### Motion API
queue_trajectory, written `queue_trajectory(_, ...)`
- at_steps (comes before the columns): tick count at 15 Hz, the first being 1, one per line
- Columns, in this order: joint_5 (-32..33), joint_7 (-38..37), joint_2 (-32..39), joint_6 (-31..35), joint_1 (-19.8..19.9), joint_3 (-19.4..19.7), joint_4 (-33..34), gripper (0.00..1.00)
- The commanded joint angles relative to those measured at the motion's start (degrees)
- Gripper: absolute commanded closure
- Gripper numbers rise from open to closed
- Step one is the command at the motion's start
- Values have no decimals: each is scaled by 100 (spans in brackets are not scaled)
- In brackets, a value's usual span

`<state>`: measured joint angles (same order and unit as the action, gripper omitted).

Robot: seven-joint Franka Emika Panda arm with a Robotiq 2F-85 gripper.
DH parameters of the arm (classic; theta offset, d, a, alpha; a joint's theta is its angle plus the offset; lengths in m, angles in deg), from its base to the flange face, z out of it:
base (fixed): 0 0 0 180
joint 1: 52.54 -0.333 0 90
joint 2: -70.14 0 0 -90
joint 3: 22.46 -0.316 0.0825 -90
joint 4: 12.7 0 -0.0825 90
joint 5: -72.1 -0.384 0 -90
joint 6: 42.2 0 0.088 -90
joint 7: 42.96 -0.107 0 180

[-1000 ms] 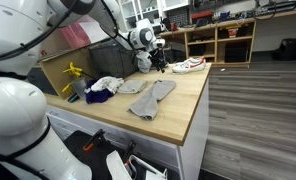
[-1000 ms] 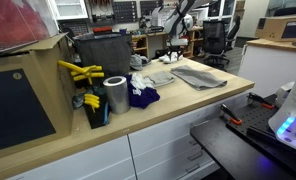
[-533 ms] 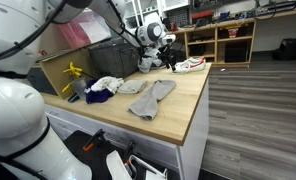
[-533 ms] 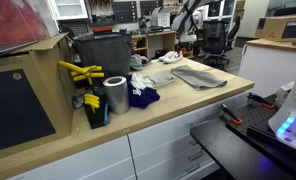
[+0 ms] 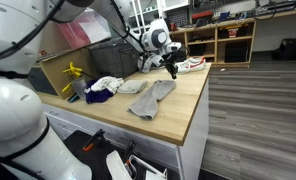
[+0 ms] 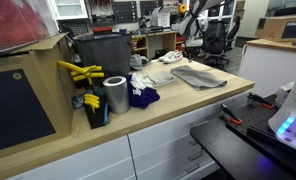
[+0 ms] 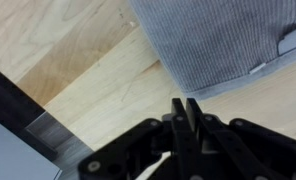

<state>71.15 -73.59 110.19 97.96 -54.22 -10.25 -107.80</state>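
The tool (image 7: pixel 185 102) hung above bare wood of the desk (image 7: pixel 88 50), its two fingers pressed together with nothing between them. In the wrist view its tips stood close to the hem of the grey cloth (image 7: pixel 228 40) but not on it, and the desk's edge ran across the lower left corner. In an exterior view the tool (image 5: pixel 172 72) was over the far end of the desk (image 5: pixel 183 105), just beside a white sneaker (image 5: pixel 191 64) near that far edge. The grey cloth (image 5: pixel 153 98) lay flat along the middle of the desk, with one end toward the tool. Beside it, toward the wall edge, lay a crumpled white cloth (image 5: pixel 108 85) and a purple cloth (image 5: pixel 98 96). In an exterior view a metal canister (image 6: pixel 115 95) stood near the purple cloth (image 6: pixel 143 97), with a dark bin (image 6: pixel 100 55) behind them.
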Motion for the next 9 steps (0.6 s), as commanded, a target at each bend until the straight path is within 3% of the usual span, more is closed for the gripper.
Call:
queue_trajectory(1, -317, -9, -114, -62, 61, -193, -217, 100)
queue_trajectory(9, -422, 54, 382, 305, 89, -152, -282, 100)
